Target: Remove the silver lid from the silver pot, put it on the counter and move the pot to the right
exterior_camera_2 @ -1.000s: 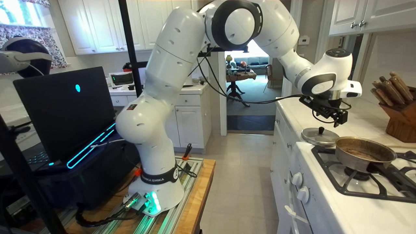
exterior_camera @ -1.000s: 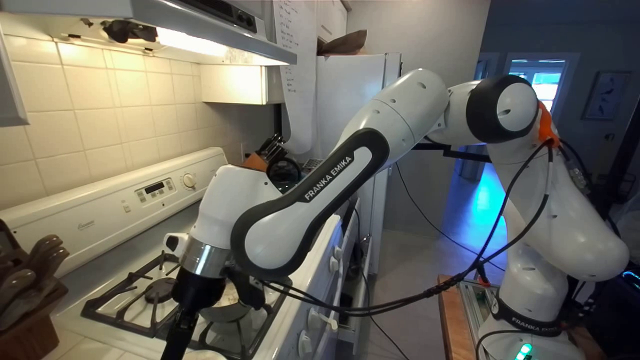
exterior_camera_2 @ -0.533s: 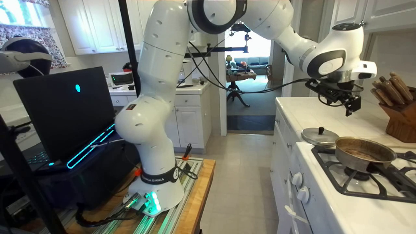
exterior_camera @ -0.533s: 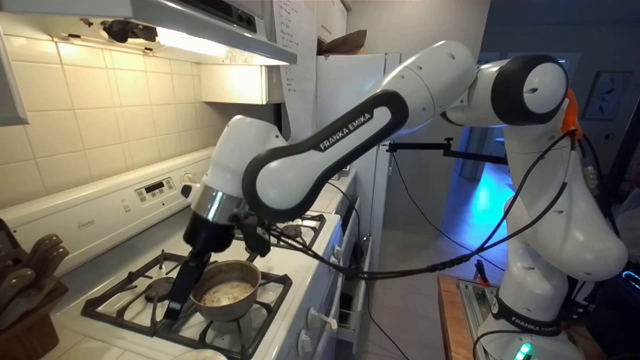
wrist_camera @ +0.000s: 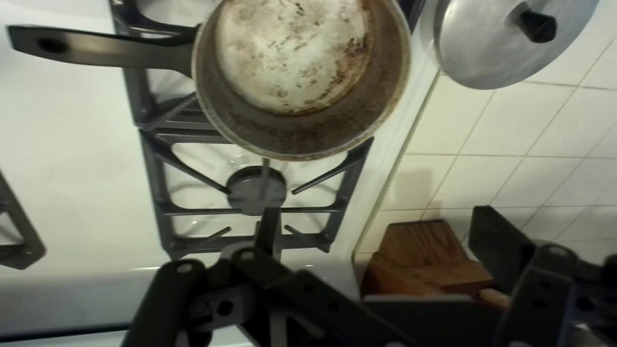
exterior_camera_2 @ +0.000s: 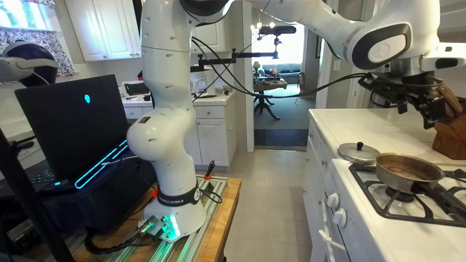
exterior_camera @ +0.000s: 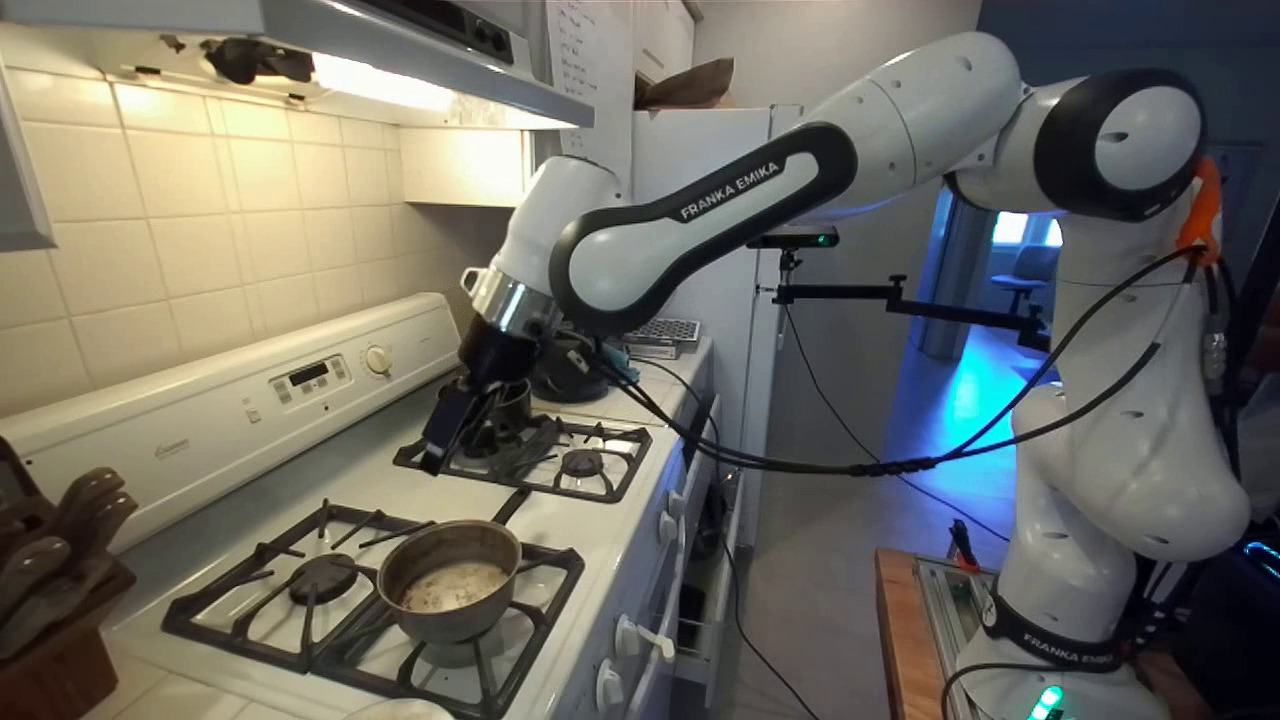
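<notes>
The silver pot sits upright and uncovered on a front burner. It shows in both exterior views and in the wrist view, with its dark handle and stained inside. The silver lid lies knob up on the tiled counter beside the stove, close to the pot. The wrist view shows it too, partly cut off. My gripper is open and empty, with its fingers wide apart. It hangs raised above the stove, apart from pot and lid.
A wooden knife block stands on the counter, and shows between my fingers in the wrist view. Dark cookware is on the far burners behind my gripper. The range hood hangs above the stove.
My arm has moved up and away from the lid and pot, to the right in both exterior views. The pot has come out from behind the arm. The pot and lid have not moved.
</notes>
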